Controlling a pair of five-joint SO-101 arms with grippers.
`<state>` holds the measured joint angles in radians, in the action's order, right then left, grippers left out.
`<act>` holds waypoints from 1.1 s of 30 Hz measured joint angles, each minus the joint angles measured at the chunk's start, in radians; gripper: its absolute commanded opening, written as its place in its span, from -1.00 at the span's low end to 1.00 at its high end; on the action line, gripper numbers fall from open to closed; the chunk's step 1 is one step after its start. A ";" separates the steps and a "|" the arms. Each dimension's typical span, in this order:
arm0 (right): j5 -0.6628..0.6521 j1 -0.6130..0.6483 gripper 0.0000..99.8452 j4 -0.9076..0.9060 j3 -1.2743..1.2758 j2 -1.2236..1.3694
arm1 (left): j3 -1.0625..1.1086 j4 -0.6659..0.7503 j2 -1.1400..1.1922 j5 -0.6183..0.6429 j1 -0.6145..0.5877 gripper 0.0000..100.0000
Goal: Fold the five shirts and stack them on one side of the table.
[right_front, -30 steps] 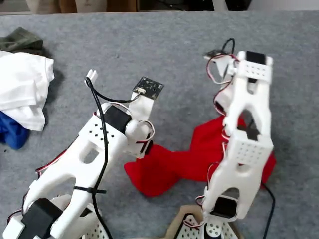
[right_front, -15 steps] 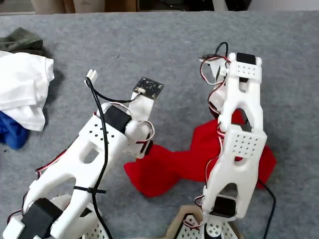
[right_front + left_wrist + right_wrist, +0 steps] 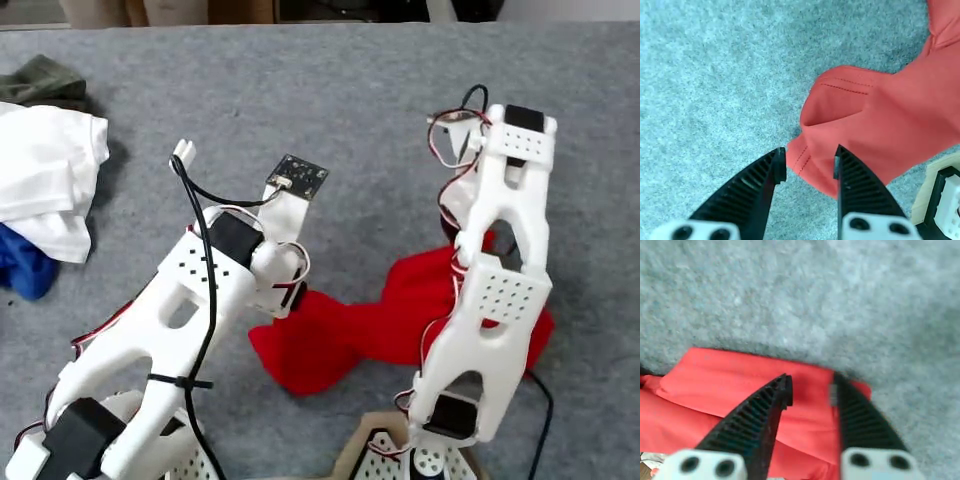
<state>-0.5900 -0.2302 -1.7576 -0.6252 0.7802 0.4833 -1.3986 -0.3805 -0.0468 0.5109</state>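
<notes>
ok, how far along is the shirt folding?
Done: nothing looks folded. In hand: the red shirt lies crumpled, with the left hand at its edge and the right hand over it, both open, not yet gripping. Left: white shirt, blue shirt and green shirt, heaped unfolded.

We look steeply down from the high view, a fixed spot above the arms' bases, which sit at the lower edge of the frame. The far side of the grey carpet-like table cover (image 3: pixel 330 90) runs along the top. This camera stands far enough off to take in the white plastic left arm (image 3: pixel 170 320), the right arm (image 3: pixel 500 290) and the crumpled red cloth shirt (image 3: pixel 330 345) at lower centre. The left wrist view looks along its own black ribbed left gripper (image 3: pixel 810 150), close above the table, onto a hemmed end of that shirt. The right wrist view looks past the right gripper (image 3: pixel 810 377), equally near, onto another edge. All three share the red shirt and the grey cover around it.
</notes>
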 measured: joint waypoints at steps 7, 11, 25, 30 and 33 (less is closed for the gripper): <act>0.000 0.003 -0.53 0.000 0.000 -0.006 | 0.000 0.000 0.000 0.000 0.000 -0.66; 0.000 0.003 -0.53 0.000 0.014 -0.006 | 0.000 0.000 0.000 0.000 0.000 -0.66; 0.000 0.003 -0.95 0.000 0.021 -0.006 | 0.000 0.000 0.000 0.000 0.000 -0.66; 0.000 0.003 -0.96 0.000 0.021 -0.006 | 0.000 0.000 0.000 0.000 0.000 -0.66; 0.000 0.003 -0.96 0.000 0.021 -0.006 | 0.000 0.000 0.000 0.000 0.000 -0.66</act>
<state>-0.5900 -0.2271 -1.7576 -0.6038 0.7741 0.4833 -1.3986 -0.3805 -0.0468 0.5109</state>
